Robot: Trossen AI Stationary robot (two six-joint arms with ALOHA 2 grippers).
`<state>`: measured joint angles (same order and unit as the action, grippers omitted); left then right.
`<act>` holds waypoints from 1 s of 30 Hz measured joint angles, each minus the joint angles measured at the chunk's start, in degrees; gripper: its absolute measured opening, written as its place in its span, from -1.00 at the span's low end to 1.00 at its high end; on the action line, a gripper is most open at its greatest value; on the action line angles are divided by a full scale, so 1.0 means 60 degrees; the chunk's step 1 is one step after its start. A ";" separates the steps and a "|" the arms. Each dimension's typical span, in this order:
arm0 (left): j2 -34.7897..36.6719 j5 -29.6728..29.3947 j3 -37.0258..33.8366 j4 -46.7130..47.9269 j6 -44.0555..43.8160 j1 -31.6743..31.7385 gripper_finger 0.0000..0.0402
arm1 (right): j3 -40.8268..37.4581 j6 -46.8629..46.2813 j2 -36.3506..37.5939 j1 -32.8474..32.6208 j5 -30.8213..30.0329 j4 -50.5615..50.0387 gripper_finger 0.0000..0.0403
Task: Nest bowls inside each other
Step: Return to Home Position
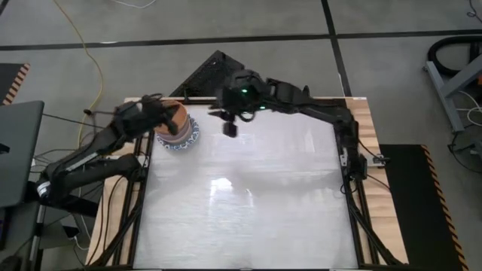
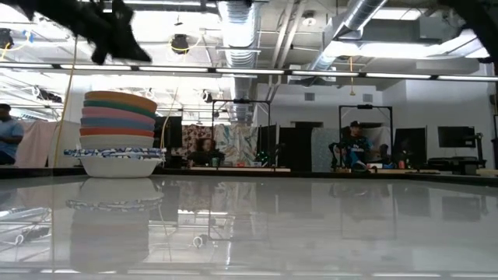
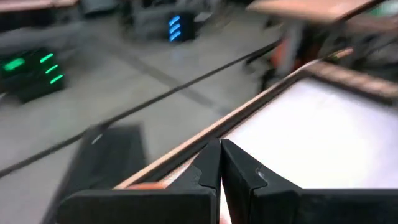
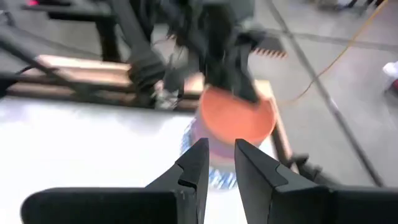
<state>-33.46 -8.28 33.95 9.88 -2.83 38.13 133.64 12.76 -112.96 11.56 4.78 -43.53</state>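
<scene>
The left tool [image 3: 220, 146] has its two dark fingers pressed together with nothing between them. It hangs just above one tall stack of nested bowls [image 2: 118, 132], clear of the top bowl. Below the tool, from the top down, sit a plain orange bowl [image 2: 120, 99], a green bowl [image 2: 120, 108], a pink bowl [image 2: 117, 116], a blue bowl [image 2: 117, 124], a red bowl [image 2: 117, 132] and a cream bowl [image 2: 117, 142]. Under these is white ware with a blue patterned rim [image 2: 117, 154], and how many such bowls lie there cannot be told. The stack stands on the glossy white counter [image 1: 248, 203], near its far left corner. The right tool [image 4: 219, 146] has its fingers slightly spread and holds nothing. It hovers over the counter's far edge, with the stack near it on its left.
</scene>
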 joint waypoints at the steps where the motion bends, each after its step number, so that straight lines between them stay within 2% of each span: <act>1: 0.0361 0.0346 0.0105 0.0124 -0.0008 -0.0047 -1.00 | 0.0001 -0.0097 0.0200 -0.0043 0.0032 -0.0396 -0.52; 8: 0.2343 0.2083 0.1084 0.1471 -0.0307 -0.0240 -1.00 | 0.0014 0.0010 0.1653 -0.0283 0.0020 -0.1754 -0.52; 10: 0.2724 0.2468 0.1406 0.2149 -0.0362 -0.0240 -1.00 | 0.0011 0.0395 0.2172 -0.0347 0.0370 -0.2366 -0.52; 15: 0.3436 0.2857 0.2075 0.3343 -0.0393 -0.0236 -1.00 | 0.0033 0.0043 0.3451 -0.0355 0.0556 -0.4636 -0.52; 20: 0.3870 0.3117 0.2190 0.3602 -0.0394 -0.0236 -1.00 | -0.0288 -0.0115 0.3973 -0.0751 0.0763 -0.5032 -0.52; 24: 0.4026 0.3391 0.2194 0.4009 -0.0393 -0.0236 -1.00 | -0.2261 -0.0026 0.4819 -0.0954 0.0812 -0.4394 -0.52; 30: 0.4026 0.3356 0.2194 0.4300 -0.0397 -0.0236 -1.00 | -0.7741 -0.0188 0.7286 -0.0558 0.0922 -0.0058 -0.52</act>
<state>-9.30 11.85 47.11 35.68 -5.22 36.71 87.20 11.63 -69.25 8.21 10.31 -43.88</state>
